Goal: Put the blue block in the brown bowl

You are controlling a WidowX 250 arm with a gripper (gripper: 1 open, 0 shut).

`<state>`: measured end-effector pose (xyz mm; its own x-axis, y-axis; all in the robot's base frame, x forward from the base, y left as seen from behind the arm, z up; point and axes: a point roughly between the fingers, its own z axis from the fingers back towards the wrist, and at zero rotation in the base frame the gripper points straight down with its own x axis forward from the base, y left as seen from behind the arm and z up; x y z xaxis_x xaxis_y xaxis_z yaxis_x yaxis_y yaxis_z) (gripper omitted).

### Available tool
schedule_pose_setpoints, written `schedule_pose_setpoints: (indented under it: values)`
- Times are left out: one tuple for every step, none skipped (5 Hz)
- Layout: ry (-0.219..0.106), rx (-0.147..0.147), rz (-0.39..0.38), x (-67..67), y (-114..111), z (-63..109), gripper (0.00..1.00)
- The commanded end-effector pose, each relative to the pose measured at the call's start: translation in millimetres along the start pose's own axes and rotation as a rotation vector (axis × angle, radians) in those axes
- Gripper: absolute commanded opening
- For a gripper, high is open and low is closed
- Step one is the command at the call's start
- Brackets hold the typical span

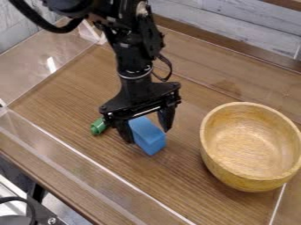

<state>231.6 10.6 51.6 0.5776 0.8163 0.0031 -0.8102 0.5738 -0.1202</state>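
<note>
The blue block (147,136) rests on the wooden table, just in front of the arm. My gripper (144,122) points straight down over it, open, one black finger at the block's left and the other at its back right. The fingers straddle the block's rear half, and I cannot tell whether they touch it. To the right sits the brown bowl (251,146), round, light wood, with nothing inside it.
A green cylinder (99,127) lies on the table just left of the gripper, partly hidden behind the left finger. Low clear walls (47,141) edge the table along the front and left.
</note>
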Motion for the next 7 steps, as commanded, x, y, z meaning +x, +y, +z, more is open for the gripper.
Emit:
schedule_pose_setpoints:
  values:
    - [-0.04, -0.034, -0.026, 3.1, -5, 10.3, 1.0]
    - [-0.052, -0.037, -0.048, 2.4, -6, 13.0, 1.0]
    - [-0.059, -0.04, -0.051, 2.7, -6, 10.0, 1.0]
    - [-0.058, -0.042, -0.043, 3.2, -6, 1.2, 1.0]
    - [-0.058, -0.045, -0.034, 3.7, -6, -8.2, 1.0]
    - [-0.06, -0.046, -0.034, 4.2, -6, -10.7, 0.0]
    - [-0.068, -0.039, -0.054, 5.1, -5, -7.4, 0.0]
